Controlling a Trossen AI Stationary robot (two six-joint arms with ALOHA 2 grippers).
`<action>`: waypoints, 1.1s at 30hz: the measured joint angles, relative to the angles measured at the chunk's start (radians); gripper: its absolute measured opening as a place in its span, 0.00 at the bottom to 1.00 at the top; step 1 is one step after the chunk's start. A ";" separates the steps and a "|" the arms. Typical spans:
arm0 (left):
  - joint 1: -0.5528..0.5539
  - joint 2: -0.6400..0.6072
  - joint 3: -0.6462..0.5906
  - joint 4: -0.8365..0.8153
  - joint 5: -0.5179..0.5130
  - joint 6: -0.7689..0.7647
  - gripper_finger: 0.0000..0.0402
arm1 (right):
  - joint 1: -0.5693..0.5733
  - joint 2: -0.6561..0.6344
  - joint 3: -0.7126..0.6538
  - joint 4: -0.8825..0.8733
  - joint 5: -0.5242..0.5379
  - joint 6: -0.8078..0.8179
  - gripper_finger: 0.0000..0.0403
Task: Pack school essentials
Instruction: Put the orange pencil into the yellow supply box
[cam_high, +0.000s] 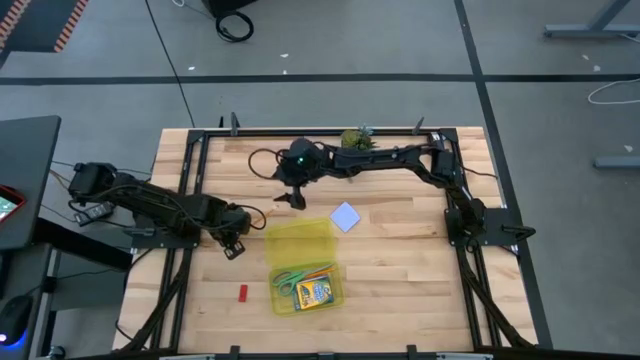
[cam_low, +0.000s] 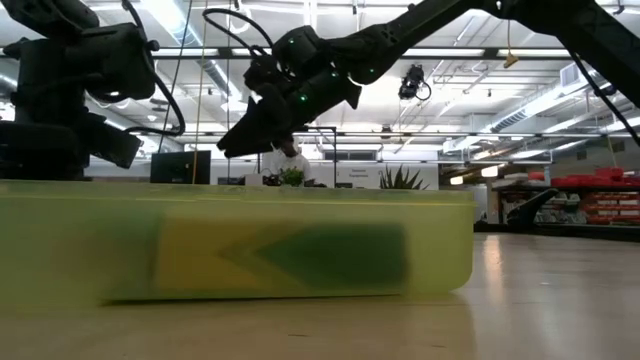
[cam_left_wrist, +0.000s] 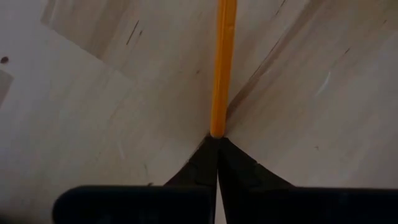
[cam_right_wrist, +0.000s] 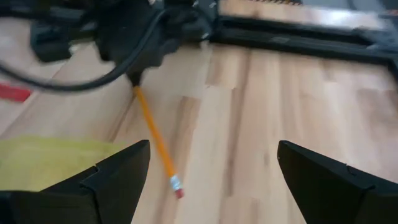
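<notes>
Your left pincer (cam_right_wrist: 134, 79) is clamped shut on the tip of an orange pencil (cam_right_wrist: 157, 142), just off the open lid side of the yellow case (cam_high: 300, 240) on the bench (cam_high: 400, 290); the pencil slants away from the fingers to its eraser end (whether that touches the wood, I can't tell). So the step in hand looks like getting this pencil to the case, where the scissors (cam_high: 292, 279) and crayon box (cam_high: 315, 293) already lie in the tray. Next you need to hold still while your open right pincer comes in to take the eraser end. Your right pincer (cam_high: 296, 197) hangs wide open and empty just beyond the case, near the blue note pad (cam_high: 345, 217). The red block (cam_high: 242, 293) lies beside the case, unpacked.
</notes>
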 joint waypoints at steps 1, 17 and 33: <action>0.000 0.000 0.000 0.000 -0.001 0.000 0.03 | 0.004 0.000 -0.009 -0.003 -0.006 -0.001 0.89; 0.000 0.000 -0.001 0.018 -0.018 0.000 0.02 | 0.047 0.002 -0.074 0.105 0.028 -0.009 0.87; 0.000 0.000 -0.002 0.034 -0.050 0.013 0.03 | 0.053 0.087 -0.073 0.138 -0.018 0.027 0.80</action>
